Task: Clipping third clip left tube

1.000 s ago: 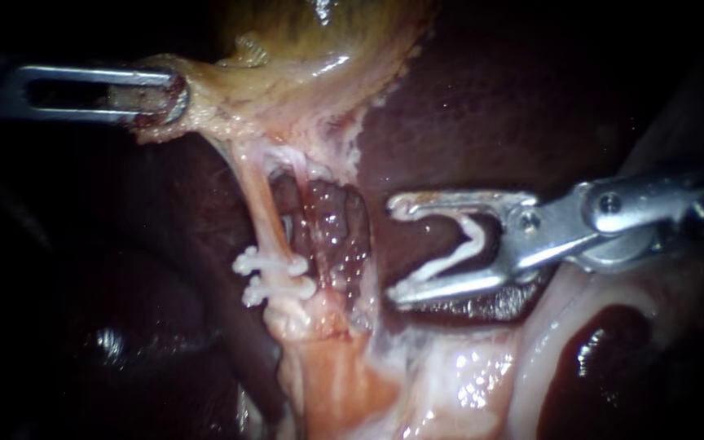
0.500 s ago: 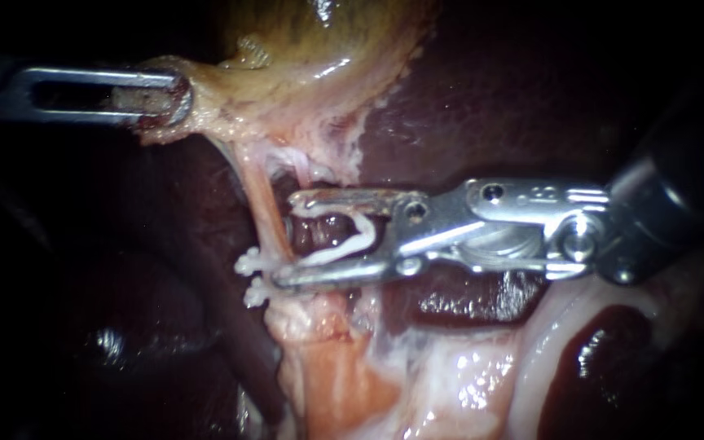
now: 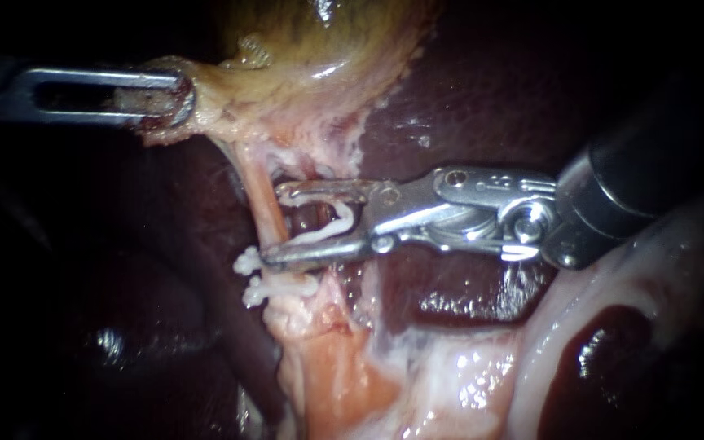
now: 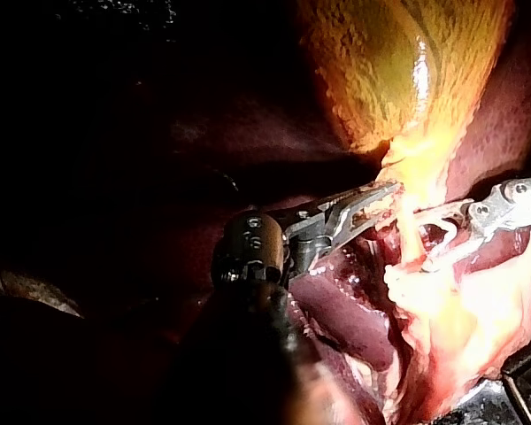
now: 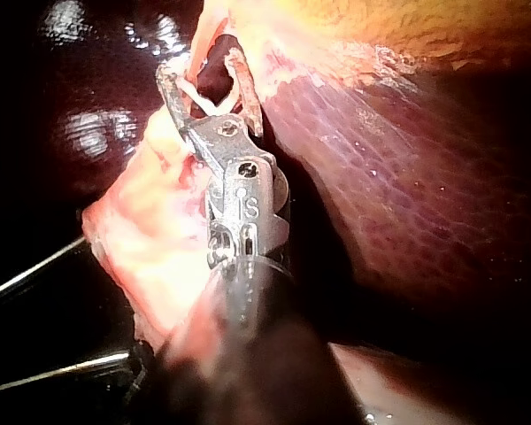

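Left tube (image 3: 261, 204) just ahead of right instrument's (image 3: 271, 226) clip (image 3: 332, 229).

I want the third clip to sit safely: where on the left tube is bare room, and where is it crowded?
Bare: the left tube between the two white clips and the gallbladder neck; the right instrument, jaws holding a loaded clip, is at that stretch. Crowded: lower down, where both clips sit close together.
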`<state>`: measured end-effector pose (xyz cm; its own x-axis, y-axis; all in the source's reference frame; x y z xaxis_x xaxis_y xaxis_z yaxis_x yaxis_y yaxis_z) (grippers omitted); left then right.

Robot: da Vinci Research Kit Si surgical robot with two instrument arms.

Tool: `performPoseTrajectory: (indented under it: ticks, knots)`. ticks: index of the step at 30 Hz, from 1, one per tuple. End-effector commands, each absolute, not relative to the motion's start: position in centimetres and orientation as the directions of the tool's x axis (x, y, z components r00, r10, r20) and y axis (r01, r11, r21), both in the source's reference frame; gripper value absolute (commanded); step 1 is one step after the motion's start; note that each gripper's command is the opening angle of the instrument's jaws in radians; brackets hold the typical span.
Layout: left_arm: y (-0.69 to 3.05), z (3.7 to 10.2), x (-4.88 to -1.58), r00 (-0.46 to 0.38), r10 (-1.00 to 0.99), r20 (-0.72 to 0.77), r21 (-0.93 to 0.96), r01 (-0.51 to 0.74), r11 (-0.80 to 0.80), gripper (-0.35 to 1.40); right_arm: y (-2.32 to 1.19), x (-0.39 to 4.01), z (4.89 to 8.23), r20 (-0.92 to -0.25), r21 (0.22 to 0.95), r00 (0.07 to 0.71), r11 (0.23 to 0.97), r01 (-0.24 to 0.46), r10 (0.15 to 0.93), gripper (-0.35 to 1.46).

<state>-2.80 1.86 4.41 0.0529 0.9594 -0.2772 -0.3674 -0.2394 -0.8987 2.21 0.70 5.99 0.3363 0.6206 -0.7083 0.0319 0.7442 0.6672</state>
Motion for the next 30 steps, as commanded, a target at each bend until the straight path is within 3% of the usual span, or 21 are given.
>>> performPoseTrajectory:
  ticks: [1, 10, 15, 23, 30]
  knots:
    - [1.86, 4.4, -2.81, 0.053, 0.959, -0.277, -0.898, -0.368, -0.239, -0.35, 0.7, 2.26, 5.99, -0.704, 0.673, 0.337, 0.739, 0.037, 0.625, 0.49]
    - [1.86, 4.4, -2.82, 0.053, 0.96, -0.277, -0.899, -0.367, -0.239, -0.35, 0.71, 2.65, 5.99, -0.682, 0.719, 0.287, 0.688, 0.095, 0.673, 0.5]
    - [1.86, 4.4, -2.82, 0.053, 0.959, -0.277, -0.899, -0.367, -0.239, -0.35, 0.73, 2.8, 5.95, -0.669, 0.741, 0.224, 0.661, 0.12, 0.709, 0.5]
    - [1.87, 4.41, -2.83, 0.052, 0.959, -0.277, -0.899, -0.367, -0.239, -0.35, 0.83, 2.81, 5.65, -0.66, 0.751, 0.137, 0.641, 0.159, 0.739, 0.5]
    - [1.87, 4.41, -2.83, 0.052, 0.959, -0.277, -0.899, -0.367, -0.239, -0.35, 0.88, 2.81, 5.44, -0.653, 0.754, 0.101, 0.633, 0.173, 0.75, 0.49]
